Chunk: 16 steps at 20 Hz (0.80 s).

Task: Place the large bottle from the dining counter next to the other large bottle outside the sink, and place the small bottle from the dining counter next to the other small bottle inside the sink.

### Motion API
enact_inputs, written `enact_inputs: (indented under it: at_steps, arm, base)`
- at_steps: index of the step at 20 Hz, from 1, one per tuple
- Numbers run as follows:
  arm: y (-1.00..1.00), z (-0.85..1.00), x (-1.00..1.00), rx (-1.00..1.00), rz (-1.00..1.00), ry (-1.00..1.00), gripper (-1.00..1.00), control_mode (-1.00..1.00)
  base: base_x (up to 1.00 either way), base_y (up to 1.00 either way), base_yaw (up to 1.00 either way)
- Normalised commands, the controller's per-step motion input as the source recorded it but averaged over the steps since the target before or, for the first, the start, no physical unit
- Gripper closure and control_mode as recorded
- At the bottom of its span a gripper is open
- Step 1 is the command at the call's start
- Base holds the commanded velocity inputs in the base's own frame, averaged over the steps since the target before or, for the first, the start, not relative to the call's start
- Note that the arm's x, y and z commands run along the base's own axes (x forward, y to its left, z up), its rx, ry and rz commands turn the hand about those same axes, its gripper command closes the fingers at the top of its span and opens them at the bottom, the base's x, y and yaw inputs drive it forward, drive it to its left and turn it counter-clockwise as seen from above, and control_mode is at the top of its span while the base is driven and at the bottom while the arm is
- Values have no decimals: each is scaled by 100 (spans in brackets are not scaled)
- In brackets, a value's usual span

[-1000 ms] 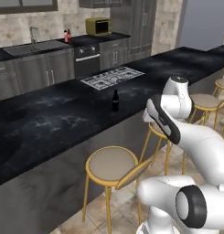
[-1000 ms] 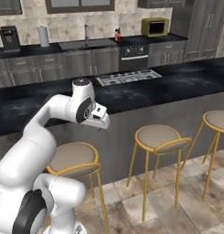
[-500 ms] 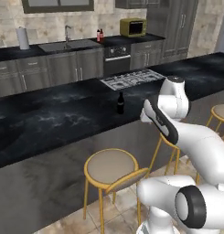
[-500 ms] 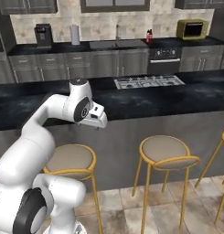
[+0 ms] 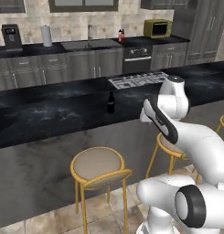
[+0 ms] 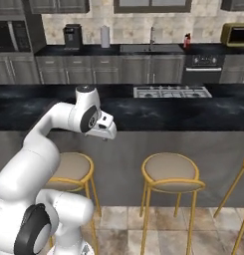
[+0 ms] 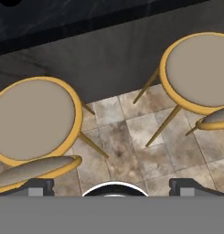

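The whole scene is shifted as the base drives; the brown bottle (image 5: 111, 102) is approached, probably untouched, tool (image 7: 113, 185) wide and empty.

The dark bottle (image 5: 111, 102) on the dining tabletop (image 5: 49, 114) was too small to show its label. Far back, the pink-red bottle (image 5: 120, 35) by the sink (image 5: 88, 45) was just a tiny blur, and the inside of the sink could not be seen. The robot's own arm hid the end effector in the left base view. In the hand view, the fingertips (image 7: 38, 186) were cut off at the bottom, and the right stool (image 7: 198, 73) ran off the edge.
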Motion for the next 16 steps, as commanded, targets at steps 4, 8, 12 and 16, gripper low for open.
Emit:
enact_inputs:
  at_steps: [4, 8, 12, 16]
  arm:
    - [0, 0, 0, 0, 0, 0, -100, 100]
    - [0, 0, 0, 0, 0, 0, -100, 100]
    - [0, 0, 0, 0, 0, 0, -100, 100]
    - [0, 0, 0, 0, 0, 0, -100, 100]
  base:
    - [-14, -58, 34]
    - [-14, -63, 34]
    - [-16, -71, 31]
    - [-5, -46, 18]
